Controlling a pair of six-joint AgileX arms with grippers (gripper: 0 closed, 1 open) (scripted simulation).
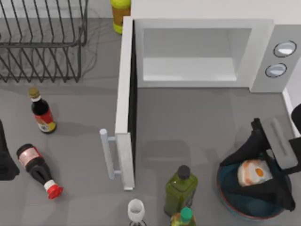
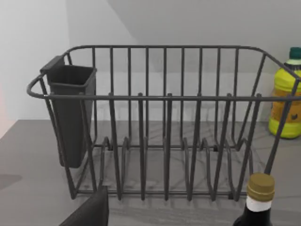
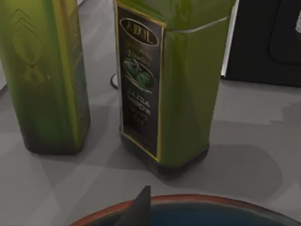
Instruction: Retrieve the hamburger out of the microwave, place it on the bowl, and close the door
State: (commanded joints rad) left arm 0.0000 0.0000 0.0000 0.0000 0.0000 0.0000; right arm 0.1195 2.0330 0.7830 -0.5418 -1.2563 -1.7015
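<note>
The white microwave (image 1: 263, 33) stands at the back right with its cavity bare. Its door (image 1: 123, 94) is swung fully open toward the front, bar handle (image 1: 107, 153) facing left. At the front right sits the blue bowl (image 1: 225, 193), its reddish rim (image 3: 197, 200) close under the right wrist camera. Directly over the bowl is the hamburger (image 1: 252, 172), with my right gripper (image 1: 254, 176) shut on it from both sides. My left gripper (image 1: 3, 162) is parked at the table's left edge.
A wire dish rack (image 1: 42, 42) fills the back left, with a yellow bottle (image 1: 120, 14) beside it. One dark sauce bottle (image 1: 42, 113) stands and another (image 1: 37, 172) lies at the left. Two green oil bottles (image 1: 181, 188) and a glass (image 1: 135, 210) crowd the space between door and bowl.
</note>
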